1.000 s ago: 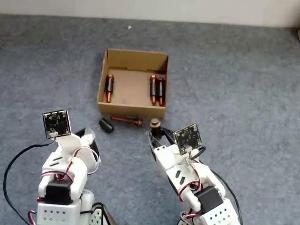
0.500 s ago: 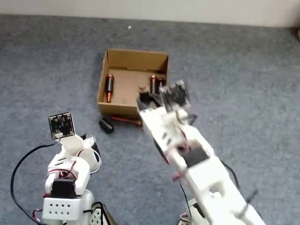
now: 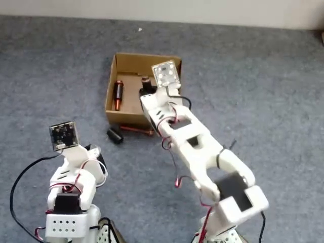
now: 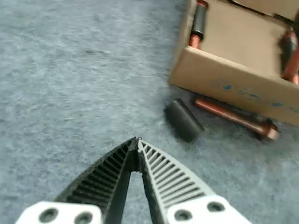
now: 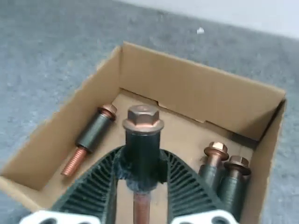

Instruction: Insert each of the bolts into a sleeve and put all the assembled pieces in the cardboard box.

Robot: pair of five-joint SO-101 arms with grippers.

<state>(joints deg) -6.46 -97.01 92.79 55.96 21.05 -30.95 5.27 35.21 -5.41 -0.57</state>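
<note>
Cardboard box (image 5: pixel 196 86), right claw (image 5: pixel 140 177) gripping assembled piece (image 5: pixel 141 140)

The table is covered from edge to edge with a grey, short-piled, felt-like cloth (image 3: pixel 263 76); its nap is mottled, lighter in some patches and darker in others; along the far edge runs a pale, off-white strip (image 3: pixel 202 10), plain and unmarked, and whether it is wall or skirting cannot be told; a small white speck (image 3: pixel 139 29) lies on the cloth near that far edge; at the right edge, towards the far corner, a brownish sliver (image 3: pixel 322 36) just shows; the light is soft and even, the shadows faint and short.
</note>
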